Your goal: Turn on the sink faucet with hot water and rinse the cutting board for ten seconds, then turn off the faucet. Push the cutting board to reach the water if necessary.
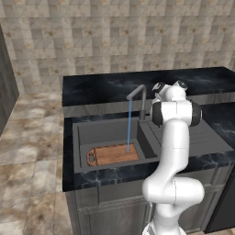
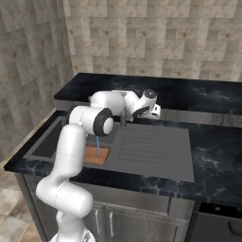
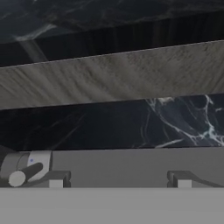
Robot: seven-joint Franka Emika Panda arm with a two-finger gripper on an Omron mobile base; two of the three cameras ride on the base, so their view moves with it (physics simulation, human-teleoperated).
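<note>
The sink faucet (image 1: 141, 101) stands behind the sink (image 1: 105, 127), its spout bent over the basin. The water (image 1: 129, 126) runs down as a thin blue stream onto the right part of the cutting board (image 1: 113, 154), which lies flat on the basin floor. The board (image 2: 97, 155) and stream (image 2: 98, 143) also peek out beside my arm in the right base view. My gripper (image 1: 159, 90) hovers just right of the faucet stem, above the sink's back edge. In the hand view the fingertips (image 3: 55, 180) stand wide apart, the gripper (image 3: 118, 181) is open and holds nothing, and the faucet's grey lever (image 3: 22, 172) lies to their left.
A ribbed drainboard (image 2: 152, 150) lies right of the basin. Black marbled counter (image 2: 212, 160) surrounds the sink, with a raised ledge (image 1: 105, 87) behind it and a tiled wall beyond. Cabinet doors sit below the counter front.
</note>
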